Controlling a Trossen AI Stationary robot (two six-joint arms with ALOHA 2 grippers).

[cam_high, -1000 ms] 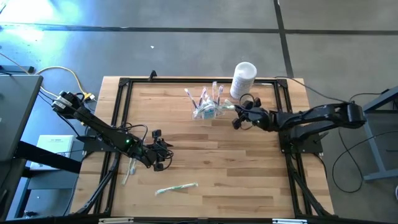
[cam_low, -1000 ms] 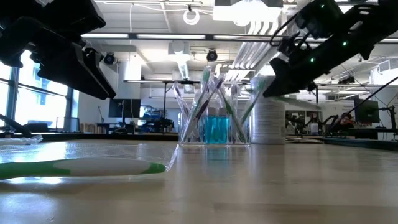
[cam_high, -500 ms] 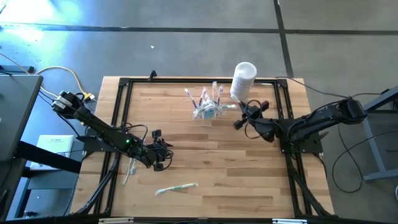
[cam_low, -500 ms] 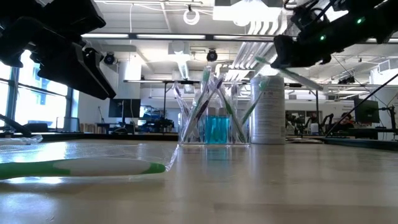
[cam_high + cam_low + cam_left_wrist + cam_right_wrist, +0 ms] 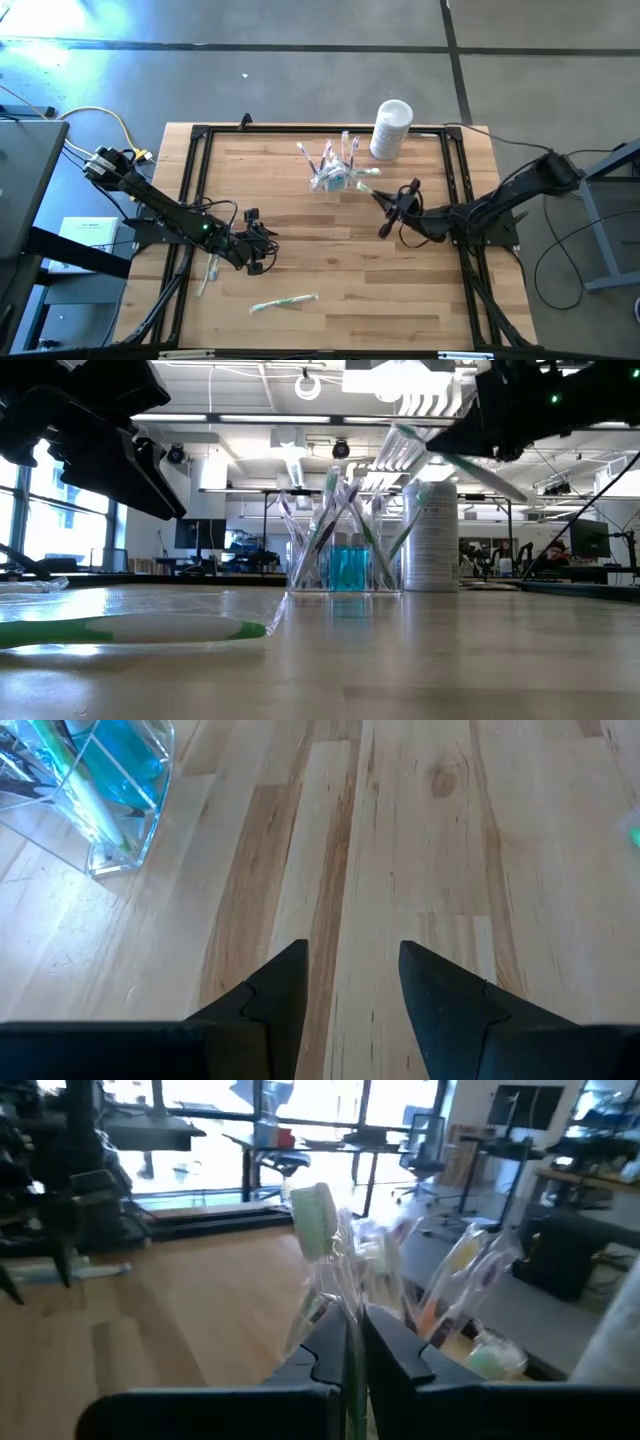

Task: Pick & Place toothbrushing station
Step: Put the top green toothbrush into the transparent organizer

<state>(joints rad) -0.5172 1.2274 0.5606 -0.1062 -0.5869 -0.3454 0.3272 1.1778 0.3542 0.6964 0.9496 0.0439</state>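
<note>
Holding a wrapped green toothbrush, the right gripper sits just right of the toothbrushing station at far centre in the high view; white container far right of it; left gripper waits near left, fingers apart, empty

Low view: station holds several upright brushes plus blue insert; brush should go in head-up, steeply tilted, over a free compartment

Left wrist: station well ahead

Right wrist: fingers clamped on brush
</note>
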